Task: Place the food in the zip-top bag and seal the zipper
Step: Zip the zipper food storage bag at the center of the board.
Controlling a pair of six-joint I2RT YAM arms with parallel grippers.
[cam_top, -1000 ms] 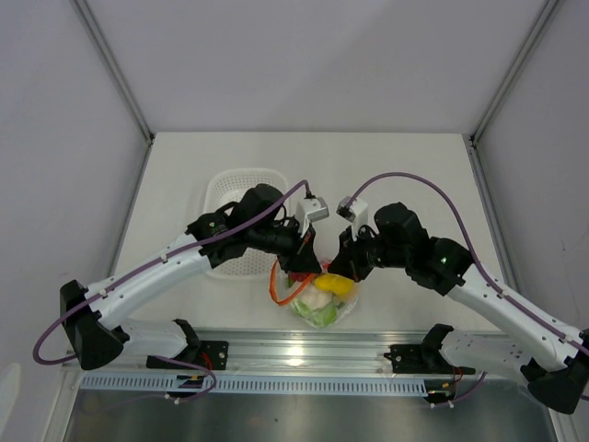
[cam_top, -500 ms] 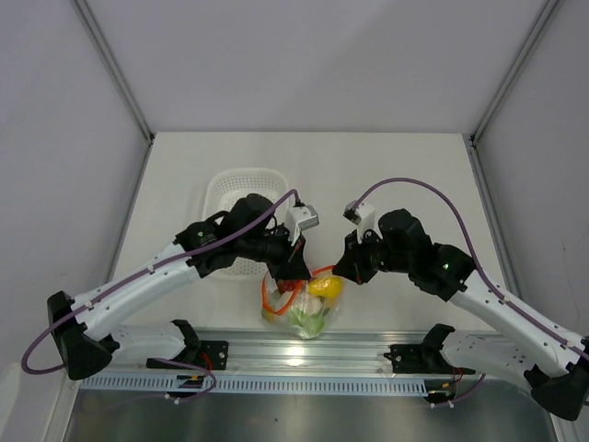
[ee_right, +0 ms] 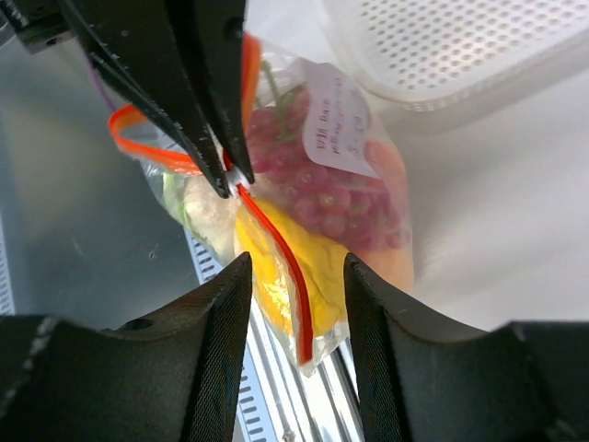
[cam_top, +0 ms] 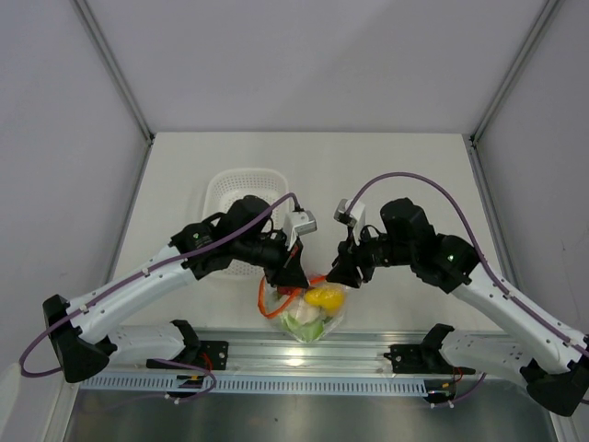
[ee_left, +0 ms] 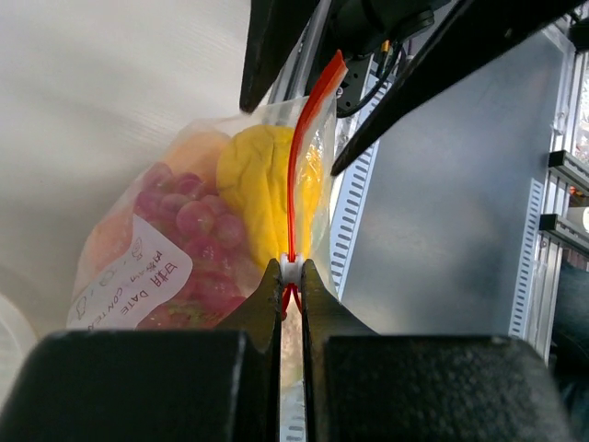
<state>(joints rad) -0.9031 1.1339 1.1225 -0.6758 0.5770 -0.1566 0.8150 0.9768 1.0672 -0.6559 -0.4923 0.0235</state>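
Clearly, the left gripper [ee_left: 290, 266] is pinched tight on the thin orange-red zipper strip [ee_left: 296, 166] of the clear crinkly plastic bag [cam_top: 315, 319]. The bag is at the near edge of the white table [cam_top: 396, 166], just beside the white perforated plastic basket [cam_top: 241, 187]. Glossy purple-red grapes [ee_left: 189, 226] and a lumpy yellow fruit [ee_left: 258, 184] bulge inside. The right gripper's [ee_right: 296, 269] ridged black fingers stand apart, straddling the strip's far end.

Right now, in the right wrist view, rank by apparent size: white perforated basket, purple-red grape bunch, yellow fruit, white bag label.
Largest: white perforated basket, though cropped.
Next: purple-red grape bunch and yellow fruit, too alike to rank.
Smallest: white bag label.
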